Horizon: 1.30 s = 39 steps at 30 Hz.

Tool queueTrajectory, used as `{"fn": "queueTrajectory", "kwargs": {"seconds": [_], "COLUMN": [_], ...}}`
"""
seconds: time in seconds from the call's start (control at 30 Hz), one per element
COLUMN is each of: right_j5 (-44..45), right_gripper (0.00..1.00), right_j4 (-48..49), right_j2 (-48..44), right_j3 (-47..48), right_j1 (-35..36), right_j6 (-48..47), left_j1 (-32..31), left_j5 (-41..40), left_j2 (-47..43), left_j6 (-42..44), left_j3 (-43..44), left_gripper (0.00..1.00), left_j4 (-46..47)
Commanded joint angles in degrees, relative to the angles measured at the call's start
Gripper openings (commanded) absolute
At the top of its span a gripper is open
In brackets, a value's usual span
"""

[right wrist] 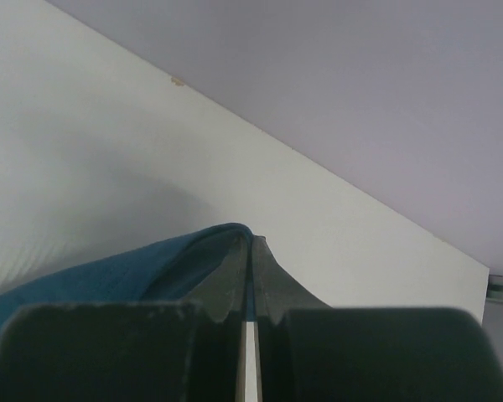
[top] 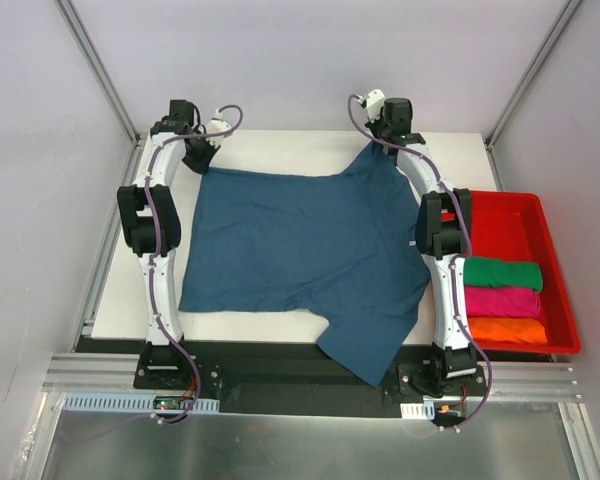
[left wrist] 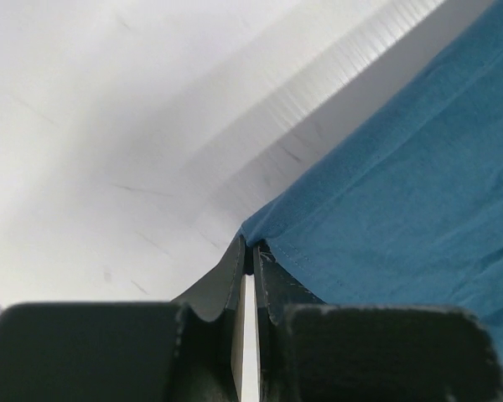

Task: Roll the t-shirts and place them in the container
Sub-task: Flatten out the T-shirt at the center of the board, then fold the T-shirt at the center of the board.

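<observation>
T-shirt (top: 300, 240) teal, flat | left fingers (left wrist: 241, 251) pinch corner | right fingers (right wrist: 241, 251) likewise

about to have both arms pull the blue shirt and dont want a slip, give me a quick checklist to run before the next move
1. Left gripper pinching a far corner of the blue shirt: ok, the hem is between the shut fingers.
2. Right gripper pinching the other far corner: ok, a fold of cloth is clamped.
3. Shirt wholly on the table: not ok, its near right part hangs over the near edge.
4. Shirt flat: not ok, the far right corner is pulled up into a peak.
5. Red bin apart from the shirt: ok; the rolled green shirt, pink shirt and orange shirt lie inside it.
6. Which side faces up: cannot tell.
</observation>
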Motion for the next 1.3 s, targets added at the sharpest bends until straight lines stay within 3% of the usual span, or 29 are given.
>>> {"fn": "queueTrajectory", "kwargs": {"seconds": [0.0,0.23,0.47,0.63,0.9,1.27], "right_j5": [3.7,5.6,3.1,2.5,3.2,3.6], "right_gripper": [0.01,0.01,0.01,0.01,0.01,0.01], "right_j4": [6.9,7.2,2.2,-1.0,-9.9,-21.1], "right_j2": [-0.7,0.9,-4.2,-12.8,-21.8,-27.6], "right_j3": [3.0,3.4,-1.1,-6.8,-15.5,-15.5], "right_j1": [-0.4,-0.4,-0.1,0.7,3.3,4.3], "right_j6": [3.0,4.8,5.3,7.1,13.0,18.2], "left_j1": [0.1,0.2,0.2,0.3,1.2,2.0], "left_j5": [-1.9,-1.6,-0.6,0.5,3.3,5.0], "left_j2": [3.6,4.7,1.7,-3.2,-5.9,-5.5], "left_j6": [-0.5,-1.4,-1.3,1.0,8.8,21.8], "left_j3": [12.2,16.3,10.3,4.9,1.6,2.1], "left_gripper": [0.0,0.0,0.0,0.0,0.0,0.0], "left_j4": [0.1,3.9,4.2,4.2,4.1,4.1]}}
